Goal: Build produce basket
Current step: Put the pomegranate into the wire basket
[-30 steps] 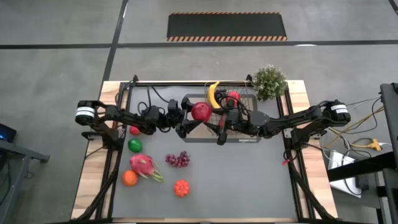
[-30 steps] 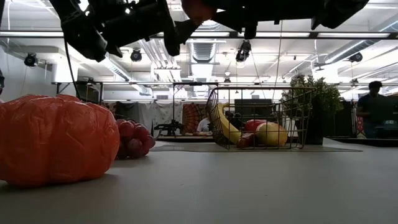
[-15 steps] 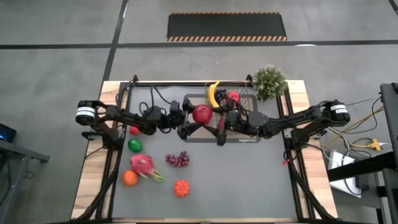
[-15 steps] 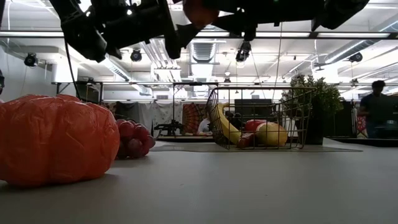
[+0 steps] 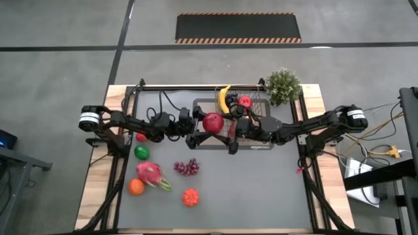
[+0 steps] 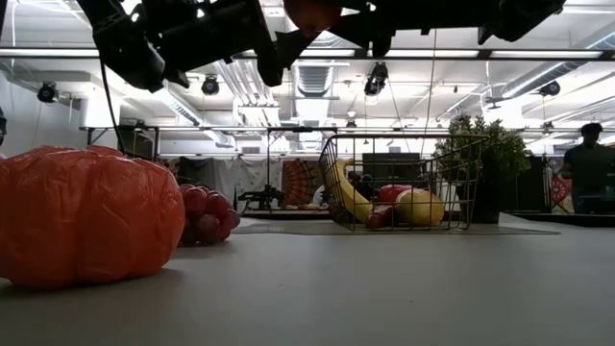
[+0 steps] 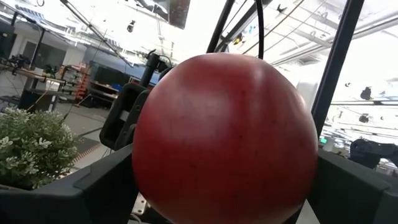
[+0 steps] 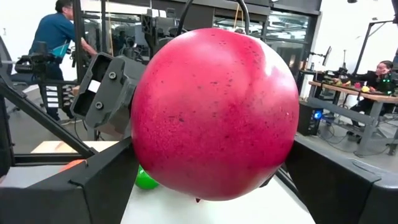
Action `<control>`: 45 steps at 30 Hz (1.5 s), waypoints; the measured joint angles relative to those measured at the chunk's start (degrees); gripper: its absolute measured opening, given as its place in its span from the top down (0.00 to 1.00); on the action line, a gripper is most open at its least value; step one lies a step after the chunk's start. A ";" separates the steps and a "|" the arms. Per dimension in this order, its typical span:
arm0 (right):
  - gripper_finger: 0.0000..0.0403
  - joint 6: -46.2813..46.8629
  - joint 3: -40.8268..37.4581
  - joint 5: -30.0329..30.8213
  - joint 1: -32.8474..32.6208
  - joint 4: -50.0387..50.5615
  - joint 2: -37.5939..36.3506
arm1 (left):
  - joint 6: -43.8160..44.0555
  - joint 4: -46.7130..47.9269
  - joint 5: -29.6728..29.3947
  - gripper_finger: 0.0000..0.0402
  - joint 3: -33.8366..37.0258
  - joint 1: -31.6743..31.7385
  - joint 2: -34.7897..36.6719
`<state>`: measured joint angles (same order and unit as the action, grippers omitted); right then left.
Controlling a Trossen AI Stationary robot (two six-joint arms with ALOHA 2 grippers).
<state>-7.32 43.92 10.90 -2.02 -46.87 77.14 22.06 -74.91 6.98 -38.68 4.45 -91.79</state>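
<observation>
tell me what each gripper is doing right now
left gripper: closed on the red apple
right gripper: around the same apple, grip cannot be told

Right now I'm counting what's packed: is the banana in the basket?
Yes, the low view shows the banana leaning inside the wire basket.

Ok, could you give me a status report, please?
Left claw grips apple, aloft beside basket. Right claw also at the apple. Nothing in the way.
</observation>
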 joint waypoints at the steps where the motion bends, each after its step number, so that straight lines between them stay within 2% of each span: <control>1: 0.10 -0.13 0.05 -0.01 0.00 0.02 0.00 | -0.04 0.00 0.00 0.09 0.00 0.00 0.01; 8: 0.18 0.04 0.09 -0.02 0.00 0.01 -0.02 | -0.10 0.04 -0.41 0.09 0.07 0.02 0.00; 24: 0.19 0.74 0.09 -0.37 0.09 0.33 -0.02 | -1.49 0.09 0.05 0.09 0.59 0.07 0.00; 29: 0.19 0.90 0.09 -0.27 0.09 0.73 -0.09 | -1.77 0.10 0.82 0.03 0.84 0.62 0.00; 35: 0.20 0.47 0.96 2.17 0.20 5.06 -1.83 | -1.43 2.95 1.27 0.01 2.87 2.26 1.25; 40: 0.20 0.46 1.14 3.83 0.20 8.94 -3.24 | -1.38 1.40 1.00 0.01 3.23 3.43 2.26; 45: 0.20 -0.24 3.66 8.35 0.26 19.21 -6.02 | -1.39 1.24 0.81 0.01 4.49 3.69 2.85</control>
<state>-7.56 47.58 19.25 -1.76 -27.67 71.12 20.67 -73.68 7.79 -34.19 8.14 -88.94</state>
